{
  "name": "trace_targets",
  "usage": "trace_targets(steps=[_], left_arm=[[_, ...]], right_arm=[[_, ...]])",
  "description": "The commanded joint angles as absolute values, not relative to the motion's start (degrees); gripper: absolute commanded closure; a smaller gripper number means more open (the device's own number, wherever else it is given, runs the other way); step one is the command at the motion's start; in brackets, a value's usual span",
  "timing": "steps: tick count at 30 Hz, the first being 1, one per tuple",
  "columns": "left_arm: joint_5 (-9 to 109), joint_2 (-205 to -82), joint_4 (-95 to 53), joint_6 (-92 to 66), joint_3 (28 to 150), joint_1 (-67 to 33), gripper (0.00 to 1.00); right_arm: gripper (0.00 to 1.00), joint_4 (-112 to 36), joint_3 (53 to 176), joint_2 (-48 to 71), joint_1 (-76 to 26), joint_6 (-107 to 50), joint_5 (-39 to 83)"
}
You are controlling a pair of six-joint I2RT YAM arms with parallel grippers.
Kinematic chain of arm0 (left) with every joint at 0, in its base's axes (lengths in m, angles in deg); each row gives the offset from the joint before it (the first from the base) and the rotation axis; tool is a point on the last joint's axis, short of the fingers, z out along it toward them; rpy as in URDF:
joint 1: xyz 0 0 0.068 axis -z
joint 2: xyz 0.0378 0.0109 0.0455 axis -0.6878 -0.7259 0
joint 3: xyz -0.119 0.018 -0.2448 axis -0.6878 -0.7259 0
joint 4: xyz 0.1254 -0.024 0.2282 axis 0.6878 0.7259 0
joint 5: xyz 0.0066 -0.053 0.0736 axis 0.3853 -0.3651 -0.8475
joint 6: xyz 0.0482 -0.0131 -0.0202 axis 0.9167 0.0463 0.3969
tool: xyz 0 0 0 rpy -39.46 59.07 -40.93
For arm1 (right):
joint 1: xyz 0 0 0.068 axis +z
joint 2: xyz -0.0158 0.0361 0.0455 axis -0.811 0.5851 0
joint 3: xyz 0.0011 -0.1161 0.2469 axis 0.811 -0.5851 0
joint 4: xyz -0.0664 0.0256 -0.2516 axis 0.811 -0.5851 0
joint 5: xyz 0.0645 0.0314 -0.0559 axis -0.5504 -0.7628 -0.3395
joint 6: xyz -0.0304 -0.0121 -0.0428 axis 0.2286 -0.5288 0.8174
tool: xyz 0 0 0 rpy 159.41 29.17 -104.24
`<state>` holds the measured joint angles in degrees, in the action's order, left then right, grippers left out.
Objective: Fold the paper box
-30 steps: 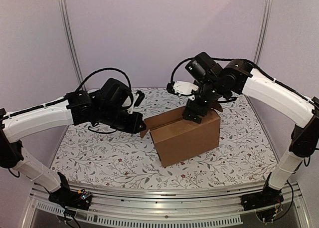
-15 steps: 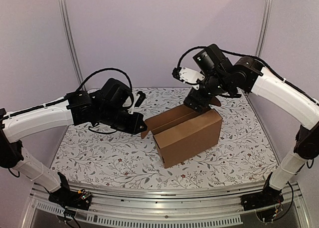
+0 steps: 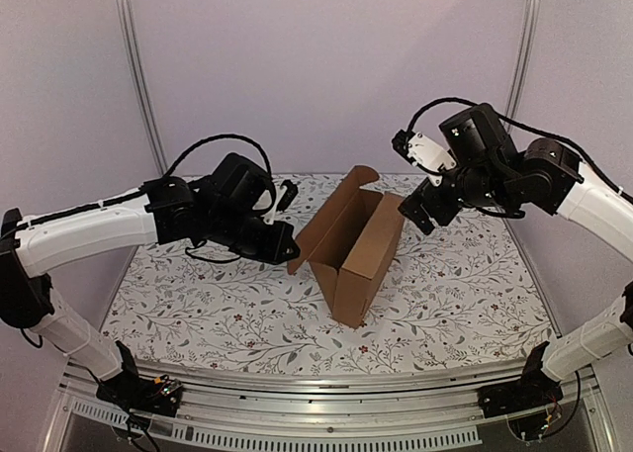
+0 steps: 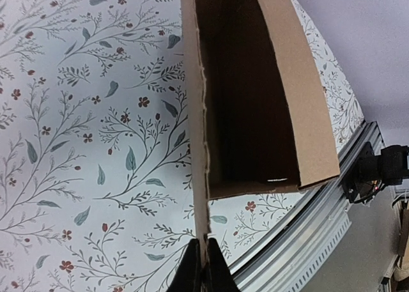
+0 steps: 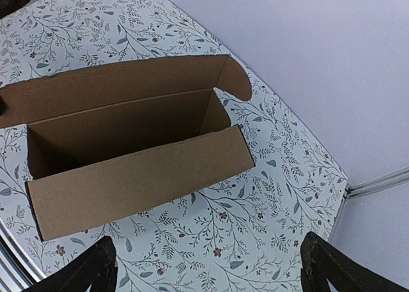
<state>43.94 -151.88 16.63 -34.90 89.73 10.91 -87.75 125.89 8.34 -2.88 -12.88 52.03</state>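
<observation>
The paper box [image 3: 364, 249] is a brown open carton standing on the floral table, its long side running from near to far. Its lid flap [image 3: 330, 213] stands up on the left. My left gripper [image 3: 288, 251] is shut on the near corner of that flap. In the left wrist view the fingertips [image 4: 204, 268] pinch the flap's thin edge [image 4: 200, 145], with the box's dark inside beside it. My right gripper [image 3: 419, 211] hangs open to the right of the box, clear of it. Its wrist view looks down on the box [image 5: 140, 177], with both fingers [image 5: 96, 266] spread wide over bare cloth.
The floral tablecloth [image 3: 198, 314] covers the table. An aluminium rail [image 3: 316, 388] runs along the near edge and shows close beyond the box [image 4: 307, 228] in the left wrist view. Plain walls and two upright posts [image 3: 138, 76] close the back.
The box has swung from lying crosswise to pointing away from me, and its lid flap now stands up. My right gripper has drawn back to the right, off the box. The left keeps its pinch.
</observation>
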Motion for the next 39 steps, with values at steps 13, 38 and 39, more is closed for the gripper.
trace_targets(steps=[13, 38, 39], left_arm=[[45.3, -155.4, 18.5, -33.1, 93.8, 12.0, 0.97], [44.5, -157.4, 20.9, -31.6, 97.6, 12.2, 0.98], [44.5, -157.5, 21.0, -31.3, 97.9, 12.2, 0.98]], right_arm=[[0.3, -69.6, 107.3, 10.4, -7.5, -31.7, 49.8], [1.0, -60.6, 94.9, 7.0, -7.7, -43.2, 48.1], [1.0, -60.1, 95.4, 8.0, -7.7, -43.4, 47.2]])
